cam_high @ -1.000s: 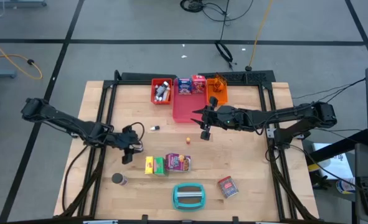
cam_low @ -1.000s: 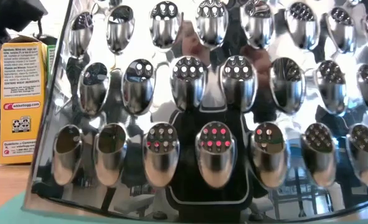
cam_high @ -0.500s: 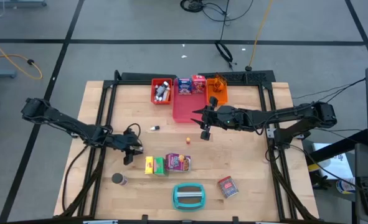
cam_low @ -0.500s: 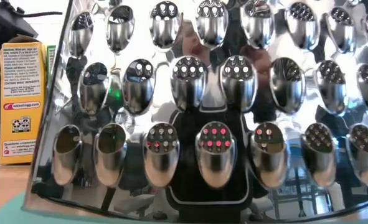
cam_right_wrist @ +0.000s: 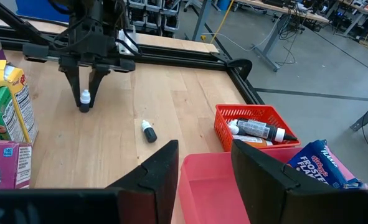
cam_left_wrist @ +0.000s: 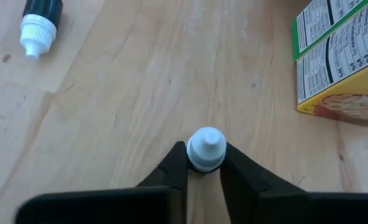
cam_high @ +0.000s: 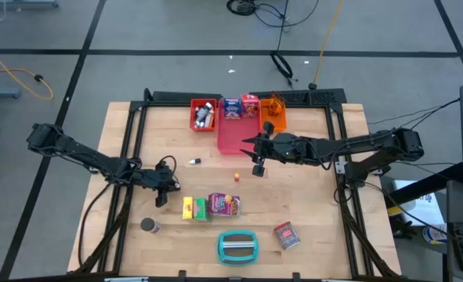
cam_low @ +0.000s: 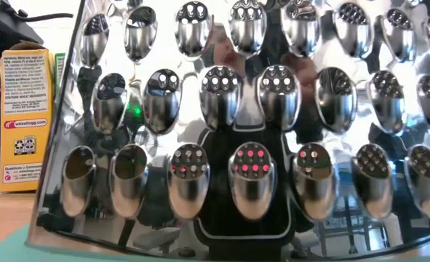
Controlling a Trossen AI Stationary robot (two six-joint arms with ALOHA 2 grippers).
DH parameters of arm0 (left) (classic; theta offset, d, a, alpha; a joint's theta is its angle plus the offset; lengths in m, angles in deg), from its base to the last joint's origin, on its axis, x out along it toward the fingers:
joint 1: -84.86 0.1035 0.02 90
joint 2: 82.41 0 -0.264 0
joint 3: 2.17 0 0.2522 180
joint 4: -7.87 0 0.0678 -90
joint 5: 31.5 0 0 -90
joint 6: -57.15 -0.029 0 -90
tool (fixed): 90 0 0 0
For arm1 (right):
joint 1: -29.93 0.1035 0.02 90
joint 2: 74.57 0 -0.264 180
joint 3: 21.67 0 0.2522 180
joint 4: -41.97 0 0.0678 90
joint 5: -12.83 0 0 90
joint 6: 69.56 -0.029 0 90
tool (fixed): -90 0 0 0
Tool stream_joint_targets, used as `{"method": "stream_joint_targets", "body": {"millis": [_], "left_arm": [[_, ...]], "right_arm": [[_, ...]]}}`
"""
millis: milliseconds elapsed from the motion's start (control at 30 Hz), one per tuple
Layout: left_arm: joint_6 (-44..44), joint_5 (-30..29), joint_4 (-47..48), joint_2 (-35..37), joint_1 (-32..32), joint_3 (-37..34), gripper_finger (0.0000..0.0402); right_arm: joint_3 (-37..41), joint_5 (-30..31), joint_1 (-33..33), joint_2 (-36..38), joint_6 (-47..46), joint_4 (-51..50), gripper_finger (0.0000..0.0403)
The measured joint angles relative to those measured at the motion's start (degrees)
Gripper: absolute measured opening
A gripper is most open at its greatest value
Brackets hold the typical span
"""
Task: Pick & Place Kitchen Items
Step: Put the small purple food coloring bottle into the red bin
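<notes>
**Mid-sort: left arm gripping a mini bottle, most of the front row still loose**

Your left gripper (cam_left_wrist: 203, 163) has its fingers closed onto the white cap of a tiny upright bottle (cam_left_wrist: 206, 148), standing on the wooden table (cam_high: 317, 227) just beside the yellow box (cam_high: 188, 207). Looks like a grasp just made, not lifted yet.

A second small bottle (cam_high: 193, 161) lies on its side nearby, loose.

Right gripper (cam_right_wrist: 203, 163) hovers part open and empty by the pink tray's (cam_high: 233, 141) front edge.

Done, as far as you can see: red tray (cam_high: 195, 116) holds a few small bottles; blue-white box (cam_high: 232, 108) and red-white box (cam_high: 249, 106) sit at the back of the pink tray.

Left on the table: yellow box, green box (cam_high: 201, 208), purple packet (cam_high: 224, 204), dark can (cam_high: 147, 225), a red packet (cam_high: 286, 235), a small orange bit (cam_high: 236, 175).

Roughly a third done, I'd judge.
</notes>
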Motion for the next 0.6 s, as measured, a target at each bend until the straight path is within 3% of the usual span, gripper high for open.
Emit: {"method": "stream_joint_targets", "body": {"millis": [200, 367, 600], "left_arm": [[-2.73, -1.33, -4.09, -0.02, 0.06, 0.00, 0.0043], [-5.98, -6.64, -7.71, 0.00, 0.28, 0.04, 0.0043], [-7.18, -10.66, -8.55, 0.00, 5.54, 1.22, 0.0049]], "right_arm": [[0.00, 0.01, 0.00, 0.00, 0.00, 0.00, 0.0139], [1.43, 0.01, 0.00, 0.00, 0.00, 1.47, 0.0139], [4.68, 0.01, 0.00, 0.00, 0.00, 6.74, 0.0139]]}}
